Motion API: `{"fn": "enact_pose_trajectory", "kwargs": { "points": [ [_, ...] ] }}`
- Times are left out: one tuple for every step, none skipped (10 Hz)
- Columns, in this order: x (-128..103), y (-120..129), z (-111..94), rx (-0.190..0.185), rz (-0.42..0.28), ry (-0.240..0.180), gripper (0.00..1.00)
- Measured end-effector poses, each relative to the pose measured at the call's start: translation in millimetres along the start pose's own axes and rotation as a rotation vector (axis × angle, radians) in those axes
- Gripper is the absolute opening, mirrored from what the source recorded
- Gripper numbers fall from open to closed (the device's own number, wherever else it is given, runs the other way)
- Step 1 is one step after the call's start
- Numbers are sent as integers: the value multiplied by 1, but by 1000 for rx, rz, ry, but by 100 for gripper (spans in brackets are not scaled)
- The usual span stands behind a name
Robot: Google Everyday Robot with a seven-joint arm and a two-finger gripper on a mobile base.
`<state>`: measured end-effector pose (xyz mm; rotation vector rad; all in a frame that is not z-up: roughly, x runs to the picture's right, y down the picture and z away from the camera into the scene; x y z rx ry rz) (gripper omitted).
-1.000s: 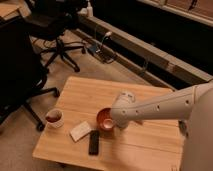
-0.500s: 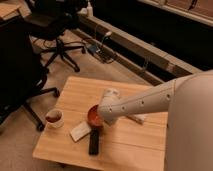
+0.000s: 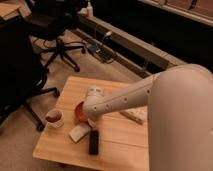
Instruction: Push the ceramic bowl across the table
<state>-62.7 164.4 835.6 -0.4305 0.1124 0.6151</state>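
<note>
The orange-red ceramic bowl (image 3: 79, 112) sits on the light-wood table (image 3: 60, 147), left of centre, and only its left part shows. My white arm reaches in from the right and its end covers the bowl's right side. My gripper (image 3: 92, 113) is at the bowl, right against it, under the rounded wrist. A small white cup (image 3: 54, 118) with dark liquid stands a short way to the bowl's left.
A white flat pad (image 3: 80, 132) and a black remote (image 3: 93, 142) lie just in front of the bowl. A pale oblong object (image 3: 134, 115) lies to the right under my arm. Black office chairs (image 3: 56, 27) stand behind and left of the table; cables run along the floor.
My arm has swung left across the table, and the bowl has moved left with it, closer to the white cup.
</note>
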Motion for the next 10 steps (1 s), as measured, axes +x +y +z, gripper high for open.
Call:
{"fn": "enact_pose_trajectory", "kwargs": {
  "points": [
    [-18,3,1,15,-11,-15,65],
    [-31,3,1,28,-15,-25,65],
    [-44,1,0,43,-14,-38,65],
    [-56,-4,-2,61,-5,-51,65],
    [-62,-10,-3,77,12,-57,65],
    [-63,-13,-5,85,20,-60,65],
    [-63,-14,-5,85,21,-59,65],
    [-63,-13,-5,85,21,-59,65],
    [-63,-13,-5,85,20,-59,65],
    [-63,-13,-5,85,20,-59,65]
  ]
}}
